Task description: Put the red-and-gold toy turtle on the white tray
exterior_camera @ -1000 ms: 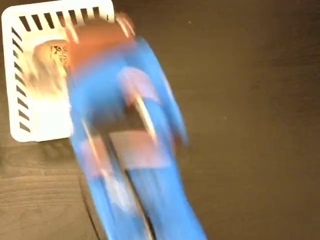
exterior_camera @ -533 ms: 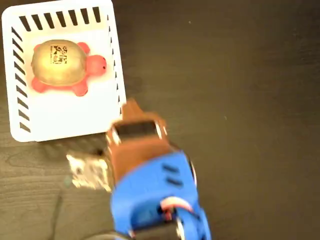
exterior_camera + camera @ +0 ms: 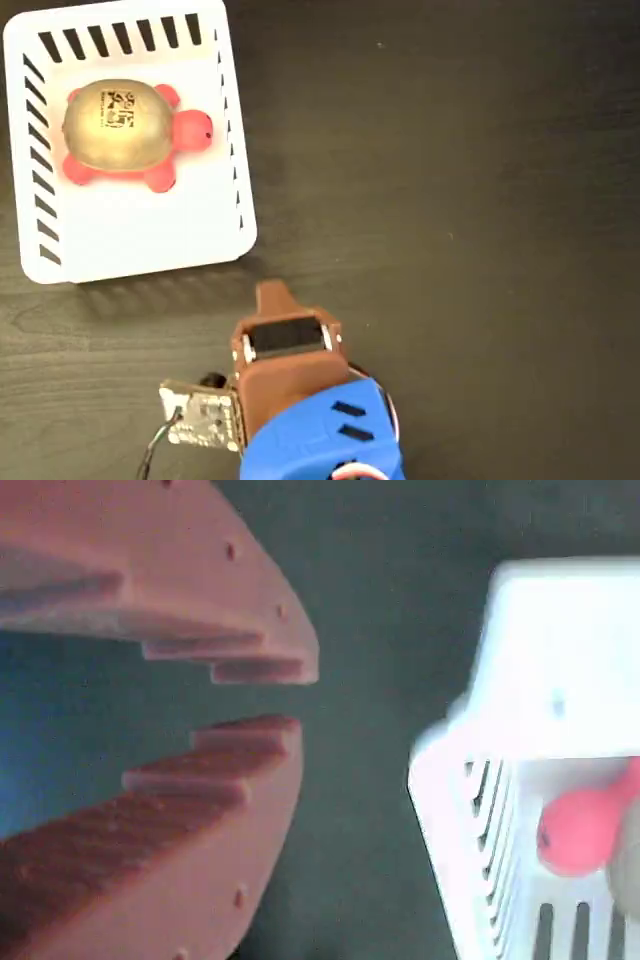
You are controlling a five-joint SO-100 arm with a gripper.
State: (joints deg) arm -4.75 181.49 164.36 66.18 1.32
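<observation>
the surface was a dark, almost black wood-grain table (image 3: 480, 200), matte and bare across its right side in the fixed view; nothing of the room beyond it showed. the white rectangular plastic tray with slanted slots in its walls (image 3: 232, 190) sat at the upper left of that view, its far corner cut off by the frame edge. inside it, on the upper part of the floor, lay the small red-and-gold toy turtle with a shiny domed shell and a black square print (image 3: 120, 125), head toward the right.

the brown two-finger gripper (image 3: 285, 695) on the blue arm (image 3: 320, 440) stood below the tray, apart from it and holding nothing. in the wrist view its 2 stepped jaws were slightly apart, with a narrow gap at the tips. that view was blurred; only part of the tray and the turtle's red head and part of its shell showed at the right edge. a small circuit board (image 3: 203, 415) with wires hung at the arm's left.
</observation>
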